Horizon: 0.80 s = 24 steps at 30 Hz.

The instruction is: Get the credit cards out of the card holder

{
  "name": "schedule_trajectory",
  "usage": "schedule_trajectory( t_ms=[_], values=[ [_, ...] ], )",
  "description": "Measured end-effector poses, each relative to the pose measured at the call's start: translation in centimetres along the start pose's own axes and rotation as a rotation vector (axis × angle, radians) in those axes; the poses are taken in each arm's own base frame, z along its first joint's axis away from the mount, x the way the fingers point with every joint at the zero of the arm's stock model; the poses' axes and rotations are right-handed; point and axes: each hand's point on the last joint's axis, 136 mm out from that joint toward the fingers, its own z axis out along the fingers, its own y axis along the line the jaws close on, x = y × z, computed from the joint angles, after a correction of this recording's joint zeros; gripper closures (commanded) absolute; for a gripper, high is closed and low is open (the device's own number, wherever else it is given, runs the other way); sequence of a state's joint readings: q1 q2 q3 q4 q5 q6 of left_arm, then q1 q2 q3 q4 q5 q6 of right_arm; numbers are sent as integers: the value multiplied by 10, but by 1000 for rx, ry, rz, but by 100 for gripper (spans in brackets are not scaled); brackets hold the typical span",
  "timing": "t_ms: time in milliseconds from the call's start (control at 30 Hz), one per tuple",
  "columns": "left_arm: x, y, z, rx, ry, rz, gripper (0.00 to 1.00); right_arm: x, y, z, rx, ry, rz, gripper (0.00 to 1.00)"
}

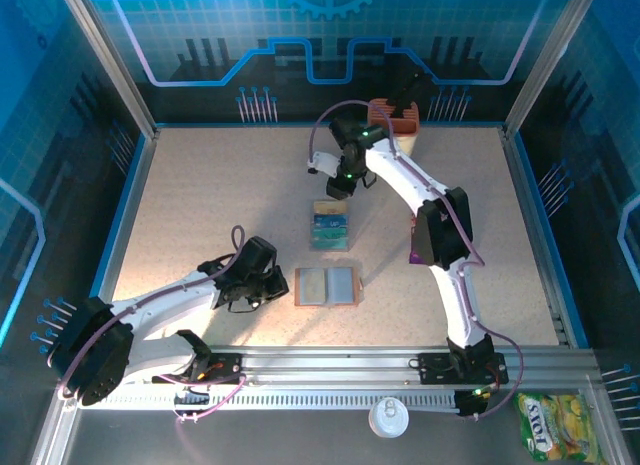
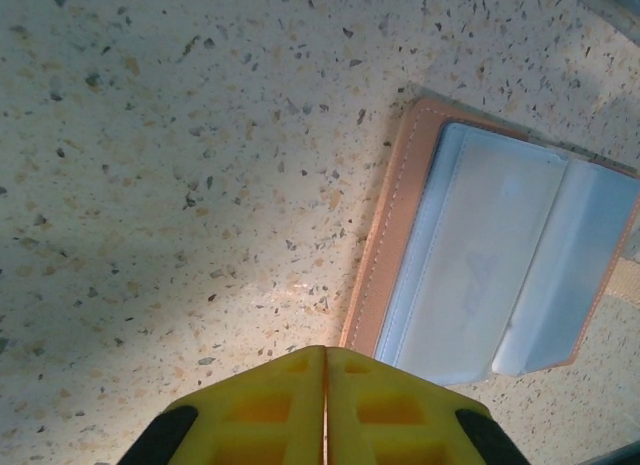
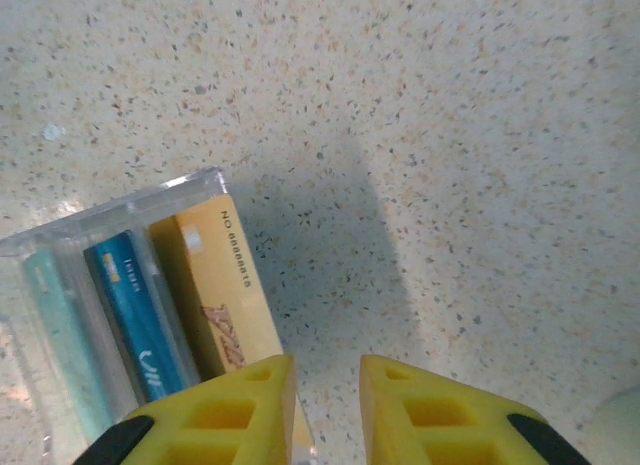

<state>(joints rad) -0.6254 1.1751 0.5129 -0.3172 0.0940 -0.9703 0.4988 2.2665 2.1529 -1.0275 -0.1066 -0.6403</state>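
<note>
You're seeing a tall orange-and-cream box (image 1: 393, 125) standing at the tabletop's far edge, right of centre, with your right arm (image 1: 400, 180) reaching just in front of it. A purple packet (image 1: 414, 255) is peeking out from under that arm's elbow, toward the right edge. On the near ledge, off the tabletop, a white lid (image 1: 388, 418) and a yellow-green bag (image 1: 558, 427) are lying.

The card holder (image 1: 325, 286) is lying open by the middle of the near edge, and the credit cards (image 1: 331, 228) are sitting just beyond it, about centre. Your left gripper (image 2: 325, 360) is hanging just left of the holder, fingers pressed together on nothing. Your right gripper (image 3: 327, 370) is hovering near the cards' far end, jaws parted a little, gripping nothing.

The right wrist view is giving you a clear plastic rim round the cards, with an orange-tan card (image 3: 225, 295) beside blue and teal. The left wrist view is giving you the holder's pale pockets.
</note>
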Motion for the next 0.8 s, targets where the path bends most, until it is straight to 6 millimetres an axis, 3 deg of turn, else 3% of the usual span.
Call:
schedule_trajectory(
  t_ms=[200, 367, 600, 800],
  values=[
    [-2, -5, 1, 20, -3, 3, 91, -3, 17, -35, 39, -59, 55, 74],
    [-3, -9, 3, 39, -4, 6, 92, -4, 47, -52, 41, -128, 148, 74],
    [-1, -13, 13, 59, 22, 7, 92, 3, 95, -55, -17, -208, 365, 75],
    [1, -16, 25, 69, 54, 3, 92, 20, 128, -45, -94, -219, 585, 77]
  ],
)
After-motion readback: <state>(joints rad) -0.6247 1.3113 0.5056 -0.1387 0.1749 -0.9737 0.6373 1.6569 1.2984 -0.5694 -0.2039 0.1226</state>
